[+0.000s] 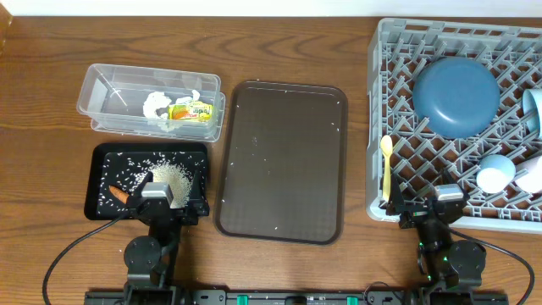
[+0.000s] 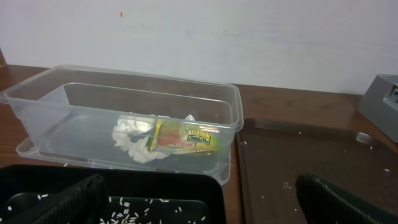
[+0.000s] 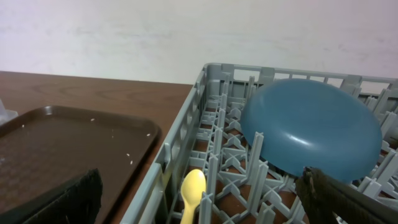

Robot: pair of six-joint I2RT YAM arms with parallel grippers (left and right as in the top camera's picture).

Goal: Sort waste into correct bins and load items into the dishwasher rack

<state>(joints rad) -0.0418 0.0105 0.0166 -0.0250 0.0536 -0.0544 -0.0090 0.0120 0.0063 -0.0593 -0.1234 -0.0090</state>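
The clear tub (image 1: 106, 102) holds crumpled white tissue (image 1: 157, 105) and the yellow-green wrapper (image 1: 191, 111); both also show in the left wrist view, tissue (image 2: 132, 127) and wrapper (image 2: 186, 137). The black tray (image 1: 102, 154) holds rice grains (image 1: 174, 176) and the orange-brown stick (image 1: 118, 193). The grey rack (image 1: 398, 51) holds the upside-down blue bowl (image 1: 456, 93), pale yellow spoon (image 1: 387, 165), light blue cup (image 1: 494, 172), white-pink cup (image 1: 532, 176) and pale bowl (image 1: 533, 108). My left gripper (image 1: 169, 203) is open and empty over the black tray's near edge. My right gripper (image 1: 432, 207) is open and empty at the rack's near edge.
The dark brown serving tray (image 1: 284, 161) lies between the bins and the rack, with a few stray rice grains on it. The right wrist view shows the blue bowl leaning on pegs and the spoon (image 3: 193, 190) standing by the rack wall (image 3: 180, 140).
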